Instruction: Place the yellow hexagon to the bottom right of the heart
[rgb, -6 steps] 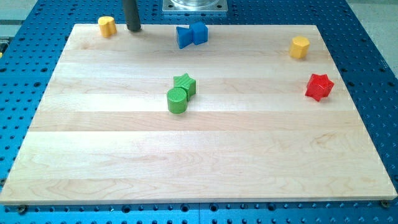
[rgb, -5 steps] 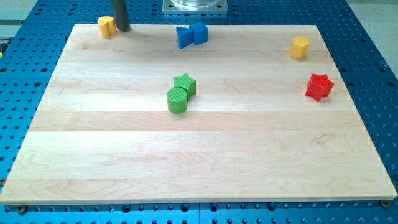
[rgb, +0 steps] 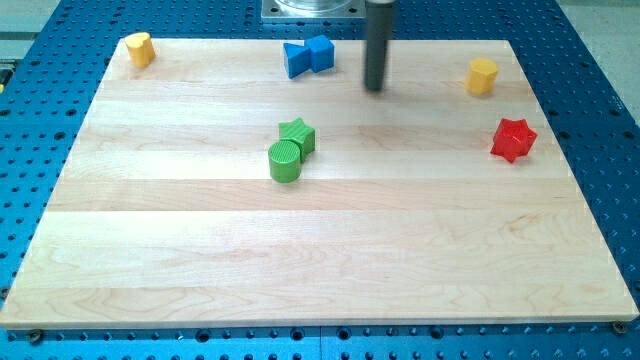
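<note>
Camera view shows my tip (rgb: 375, 88) on the worktop (rgb: 300, 270) near its top edge, between the two touching blue blocks (rgb: 307, 55) and the yellow hexagon (rgb: 482, 75), touching neither. The arm carries no pincer, only the rod, so nothing is apart or clamped.

The yellow hexagon sits near the top right corner, and the yellow heart (rgb: 138, 48) is in the top left corner, so the two are well apart. I judge this to be the approach step, with the hexagon not yet contacted.

The next move calls for bringing my tip round to the hexagon's right side. From there it would push the block leftward along a lane below the blue blocks and above the green star (rgb: 298, 133) and green cylinder (rgb: 285, 160). The push should end just below and right of the heart. The red star (rgb: 513, 139) lies clear of that route.
</note>
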